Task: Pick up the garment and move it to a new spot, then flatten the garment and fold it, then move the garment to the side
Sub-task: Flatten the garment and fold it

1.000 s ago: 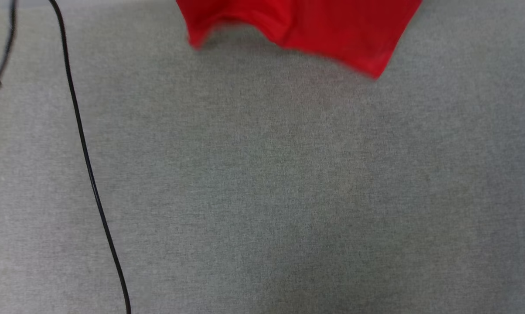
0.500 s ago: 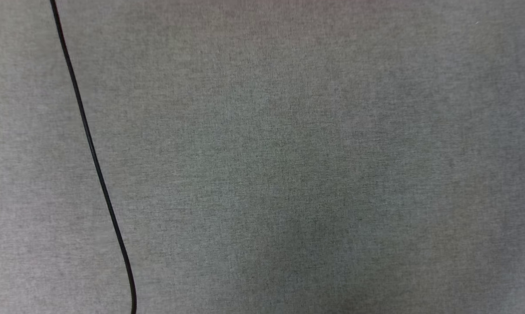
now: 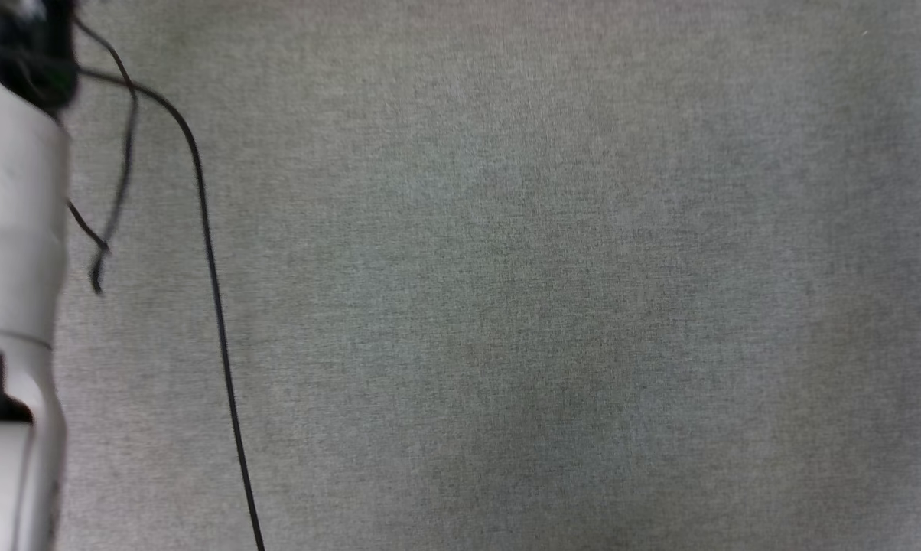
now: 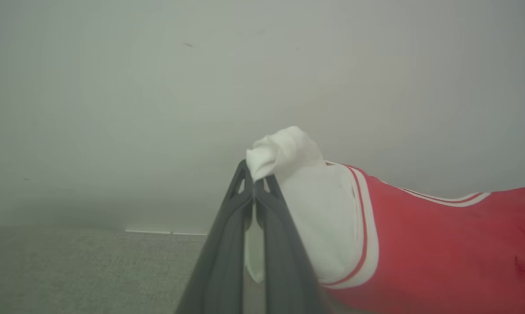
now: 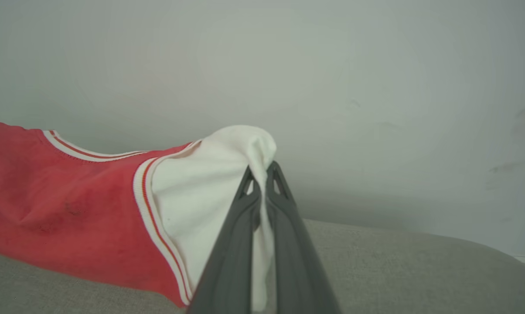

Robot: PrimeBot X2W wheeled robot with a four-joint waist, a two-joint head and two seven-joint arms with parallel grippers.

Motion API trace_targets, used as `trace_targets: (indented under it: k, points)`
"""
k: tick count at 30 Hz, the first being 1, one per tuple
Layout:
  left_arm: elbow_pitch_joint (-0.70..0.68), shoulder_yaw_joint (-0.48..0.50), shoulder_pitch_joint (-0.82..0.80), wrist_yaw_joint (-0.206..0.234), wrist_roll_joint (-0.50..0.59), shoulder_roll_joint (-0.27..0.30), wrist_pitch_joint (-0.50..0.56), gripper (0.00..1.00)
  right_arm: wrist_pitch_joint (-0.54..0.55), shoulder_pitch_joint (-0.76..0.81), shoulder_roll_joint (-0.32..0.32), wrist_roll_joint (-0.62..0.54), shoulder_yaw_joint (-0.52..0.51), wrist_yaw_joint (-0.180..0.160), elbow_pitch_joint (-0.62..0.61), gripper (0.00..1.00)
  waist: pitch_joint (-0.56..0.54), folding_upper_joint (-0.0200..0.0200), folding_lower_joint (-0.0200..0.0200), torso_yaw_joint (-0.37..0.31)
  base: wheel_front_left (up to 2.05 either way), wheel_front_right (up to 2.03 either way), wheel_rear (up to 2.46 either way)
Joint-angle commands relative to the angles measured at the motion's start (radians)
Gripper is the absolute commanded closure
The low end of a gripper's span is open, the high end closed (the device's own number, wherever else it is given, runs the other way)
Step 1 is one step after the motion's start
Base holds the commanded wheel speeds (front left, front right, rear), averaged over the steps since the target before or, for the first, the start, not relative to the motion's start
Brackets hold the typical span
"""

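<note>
The garment (image 4: pixel 441 244), red with white sleeves and red-and-white stripe trim, hangs stretched above the grey cloth surface. In the left wrist view my left gripper (image 4: pixel 254 176) is shut on the bunched end of one white sleeve (image 4: pixel 288 157). In the right wrist view my right gripper (image 5: pixel 262 174) is shut on the other white sleeve (image 5: pixel 210 183), and the red body (image 5: pixel 57 213) runs off to the left. In the head view a pale forearm (image 3: pixel 9 252) stands at the left edge.
Grey woven cloth (image 3: pixel 506 306) covers the work surface. A thin black cable (image 3: pixel 216 306) runs down the left side beside the forearm, with a shorter loop (image 3: pixel 116 191) nearer the arm. A plain pale wall (image 5: pixel 332 65) stands behind the surface.
A second ago the garment's red hem showed at the top of the head view; it has gone out of it. The pale forearm has come in at the left edge, and the cable has shifted.
</note>
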Motion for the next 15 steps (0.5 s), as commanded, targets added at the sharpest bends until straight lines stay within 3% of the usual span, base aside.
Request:
trace_targets:
  k: [1, 8, 15]
  points:
    - [0.005, 0.003, 0.055, -0.006, -0.008, -0.006, -0.01, 1.0, -0.021, 0.056, 0.001, 0.021, 0.013, -0.001, 0.001, 1.0, -0.028, 0.0, -0.0001, 0.008, 0.0, 0.0, 0.0]
    - [-0.044, 0.016, 0.32, -0.02, -0.036, -0.042, -0.023, 1.0, -0.089, 0.317, -0.018, 0.122, 0.051, -0.001, -0.035, 1.0, -0.131, 0.0, -0.0001, 0.028, 0.0, 0.0, 0.0]
    - [-0.196, 0.062, 0.618, -0.006, -0.011, -0.057, -0.023, 1.0, -0.125, 0.606, -0.046, 0.188, 0.04, -0.001, -0.133, 1.0, -0.258, 0.0, -0.0001, 0.039, 0.0, 0.0, 0.0]
